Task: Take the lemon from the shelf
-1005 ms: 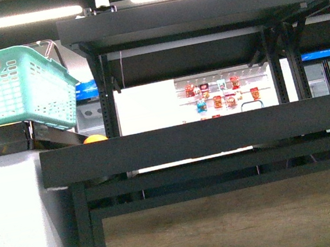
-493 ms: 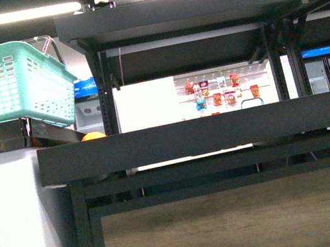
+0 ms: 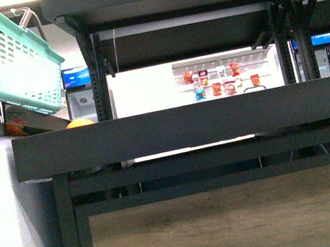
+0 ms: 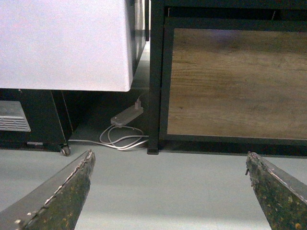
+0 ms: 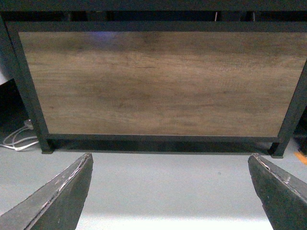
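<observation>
2 wide, empty: L pincer (image 4: pixel 169 155), R pincer (image 5: pixel 169 157) | shelf (image 3: pixel 185 126) ahead, wood panel (image 5: pixel 158 81) | grey floor (image 4: pixel 144 187)

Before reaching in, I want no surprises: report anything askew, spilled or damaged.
The teal basket at upper left sits level. A white power strip lies on the floor beside the shelf's post, cable loosely looped. Nothing looks spilled or broken.
</observation>
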`<state>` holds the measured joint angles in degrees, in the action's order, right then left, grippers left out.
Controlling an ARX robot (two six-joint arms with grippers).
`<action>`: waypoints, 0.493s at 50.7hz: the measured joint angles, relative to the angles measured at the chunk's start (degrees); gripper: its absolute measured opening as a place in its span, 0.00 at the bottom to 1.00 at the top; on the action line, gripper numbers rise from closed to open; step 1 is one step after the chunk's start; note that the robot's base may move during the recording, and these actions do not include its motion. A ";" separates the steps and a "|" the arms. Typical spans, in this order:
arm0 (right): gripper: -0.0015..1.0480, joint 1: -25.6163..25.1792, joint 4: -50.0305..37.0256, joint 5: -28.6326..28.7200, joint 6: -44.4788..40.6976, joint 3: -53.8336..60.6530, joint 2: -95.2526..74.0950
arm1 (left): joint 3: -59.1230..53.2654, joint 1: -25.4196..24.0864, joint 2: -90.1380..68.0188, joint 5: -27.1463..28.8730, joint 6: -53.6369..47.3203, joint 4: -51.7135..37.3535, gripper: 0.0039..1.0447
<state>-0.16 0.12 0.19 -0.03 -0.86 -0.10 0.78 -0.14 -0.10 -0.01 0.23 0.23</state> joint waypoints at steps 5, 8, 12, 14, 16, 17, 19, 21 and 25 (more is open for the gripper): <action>0.93 0.02 0.00 -0.07 0.00 0.00 0.00 | 0.00 0.00 0.00 0.00 0.00 0.00 0.92; 0.93 0.00 0.00 0.00 0.00 0.00 0.00 | 0.00 0.00 0.00 0.02 0.00 0.00 0.92; 0.93 0.02 0.00 0.00 0.00 0.00 0.00 | 0.00 0.00 0.00 0.02 0.00 0.00 0.92; 0.93 0.02 0.00 -0.02 0.00 0.00 0.00 | 0.00 0.00 -0.02 0.02 0.00 0.00 0.92; 0.93 0.02 0.00 -0.02 0.00 0.00 0.00 | 0.00 0.00 0.00 0.02 0.00 0.00 0.92; 0.93 0.02 0.00 -0.02 0.00 0.00 0.00 | 0.00 0.00 0.00 0.02 0.00 0.00 0.92; 0.93 0.02 0.00 0.00 0.00 0.00 0.00 | 0.00 0.00 0.00 0.02 0.00 0.00 0.92; 0.93 0.02 0.00 0.00 0.00 0.00 0.00 | 0.00 0.00 0.00 0.04 0.00 0.00 0.92; 0.93 0.02 0.00 -0.02 0.00 0.00 0.00 | 0.00 0.00 0.00 0.00 0.00 0.00 0.92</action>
<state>-0.14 0.12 0.16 -0.03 -0.86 -0.10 0.78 -0.14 -0.10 -0.01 0.23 0.23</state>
